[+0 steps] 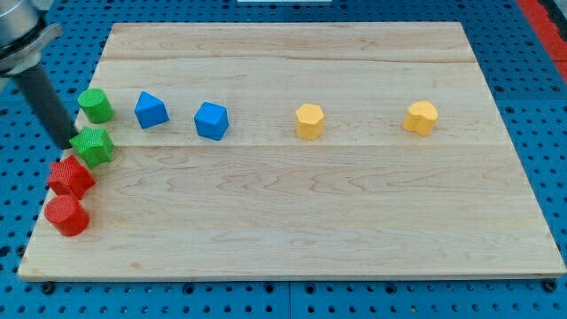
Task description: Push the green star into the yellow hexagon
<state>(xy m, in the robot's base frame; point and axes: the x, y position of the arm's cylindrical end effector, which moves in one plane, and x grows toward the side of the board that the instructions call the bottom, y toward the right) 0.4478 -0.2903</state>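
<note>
Eight blocks sit on the wooden worktop point(292, 221), most of them bunched up at the view's left. The green star point(94, 146) is right near the left edge, and my tip point(70, 142) is touching its left side, with the dark rod slanting up toward the view's top left corner. No fingers on this rig at all, just the plain rod, so nothing spread or pinching to speak of.

Just above the star is a green cylinder point(95, 105), close but not quite touching as far as I can tell. Below the star, a red star-ish block point(70, 177) seems to butt up against its lower left corner, and a red cylinder point(66, 215) sits just under that one.

Heading toward the view's right in a rough row: a blue block point(151, 110) with a peaked top, then a blue cube-like block point(212, 120), then the yellow hexagon point(309, 120) around the middle of the board, well apart from the green star. Another yellow block point(422, 118) is further right; its shape is hard to call from here.
</note>
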